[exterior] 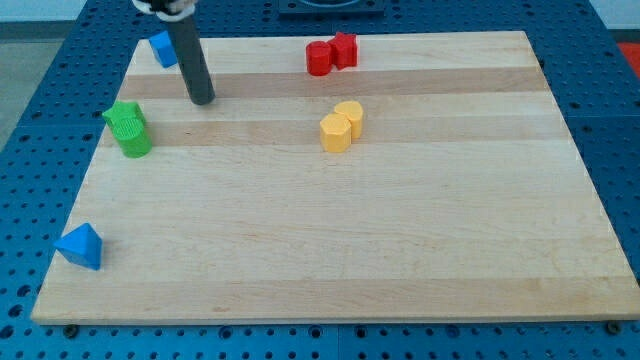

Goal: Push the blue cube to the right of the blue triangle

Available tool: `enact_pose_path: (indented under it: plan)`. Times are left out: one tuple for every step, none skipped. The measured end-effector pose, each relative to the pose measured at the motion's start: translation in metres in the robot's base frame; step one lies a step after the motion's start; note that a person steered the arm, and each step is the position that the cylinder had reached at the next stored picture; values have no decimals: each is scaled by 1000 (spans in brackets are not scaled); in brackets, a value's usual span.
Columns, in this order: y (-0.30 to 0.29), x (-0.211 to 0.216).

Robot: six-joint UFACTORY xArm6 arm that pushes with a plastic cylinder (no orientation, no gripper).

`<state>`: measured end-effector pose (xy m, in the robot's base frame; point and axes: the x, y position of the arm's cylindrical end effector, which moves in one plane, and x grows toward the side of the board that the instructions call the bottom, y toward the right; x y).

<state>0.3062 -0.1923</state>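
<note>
The blue cube (162,48) sits at the view's top left corner of the wooden board (420,250), partly behind the rod. The blue triangle (80,246) lies near the board's bottom left corner, far below the cube. My tip (203,99) rests on the board just right of and below the blue cube, a short gap apart from it, and right of and above the green blocks.
Two green blocks (128,128) stand together at the left edge, between the cube and the triangle. Two red blocks (331,54) sit at the top middle. Two yellow blocks (341,126) sit near the middle. A blue perforated table surrounds the board.
</note>
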Motion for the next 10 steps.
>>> enact_pose_path:
  plan:
    - [-112, -18]
    - [-112, -18]
    - [-112, -72]
    - [-112, -114]
    - [-94, -112]
    - [-52, -85]
    - [-22, -63]
    - [-22, -81]
    - [-10, -76]
    - [11, -20]
